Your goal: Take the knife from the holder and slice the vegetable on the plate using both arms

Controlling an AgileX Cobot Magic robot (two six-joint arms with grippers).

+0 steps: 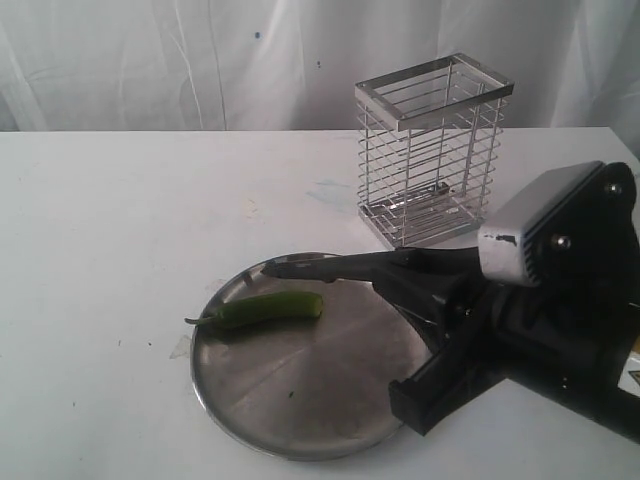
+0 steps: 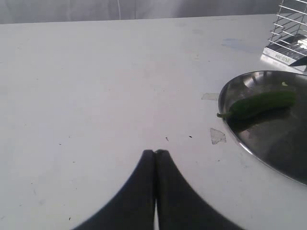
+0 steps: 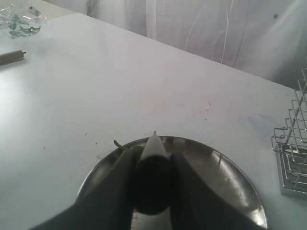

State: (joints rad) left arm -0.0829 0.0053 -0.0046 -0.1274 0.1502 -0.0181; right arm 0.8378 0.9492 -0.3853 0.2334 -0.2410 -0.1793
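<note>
Your right fingers [image 3: 112, 189] grip the knife [image 3: 153, 146]; pepper [image 1: 270, 308] on plate [image 1: 300, 410] just ahead, holder [image 1: 430, 150] to their side. Your left fingers [image 2: 139, 191]: pressed together, empty, over bench [image 2: 96, 72].

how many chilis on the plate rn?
1. The chili lies on the plate's left side in the exterior view, stem at the rim. The right gripper, holding the knife, blocks part of the plate, so a cut piece could be hidden.

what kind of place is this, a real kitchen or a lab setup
Probably a robot test bench, not a kitchen: a plain white table backed by a white curtain, with a wire holder and steel plate set out.
</note>
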